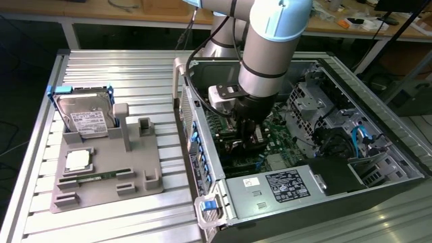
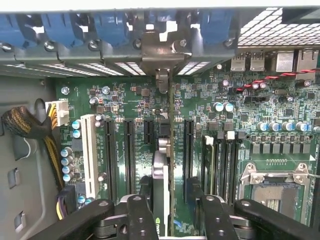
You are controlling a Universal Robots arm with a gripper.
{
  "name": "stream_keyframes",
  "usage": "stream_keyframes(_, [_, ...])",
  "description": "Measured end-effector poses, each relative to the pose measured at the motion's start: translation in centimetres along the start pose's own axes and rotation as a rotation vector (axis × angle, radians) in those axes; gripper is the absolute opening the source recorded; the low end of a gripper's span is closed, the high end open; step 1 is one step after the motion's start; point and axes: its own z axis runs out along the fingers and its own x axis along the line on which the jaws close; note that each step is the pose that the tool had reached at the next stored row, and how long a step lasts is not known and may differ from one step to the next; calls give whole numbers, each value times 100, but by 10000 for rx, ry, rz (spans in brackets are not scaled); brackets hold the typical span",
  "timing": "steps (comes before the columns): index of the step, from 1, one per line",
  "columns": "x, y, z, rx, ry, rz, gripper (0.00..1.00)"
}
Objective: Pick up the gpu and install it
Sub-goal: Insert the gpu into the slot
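One open computer case [image 1: 378,167] lies on the table [image 1: 121,66]; inside it, one gripper [image 2: 167,215] has its fingers [image 2: 140,212] part open on either side of the one gpu [image 2: 161,195], edge-on just above the motherboard [image 2: 280,125]. Installing is under way; seating calls for aligning card and slot [image 2: 171,150], then pressing straight in.

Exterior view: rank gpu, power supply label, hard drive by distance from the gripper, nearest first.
1. gpu: edge-on between the gripper's part-open fingers, inside the case over the motherboard.
2. power supply label: on the case's near end, below the gripper in the picture.
3. hard drive: on the grey stand, far toward the exterior view's left.
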Motion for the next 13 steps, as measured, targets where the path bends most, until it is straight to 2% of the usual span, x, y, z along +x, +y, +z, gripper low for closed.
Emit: stream_keyframes(13, [-38, -8, -143, 174, 102, -6, 41])
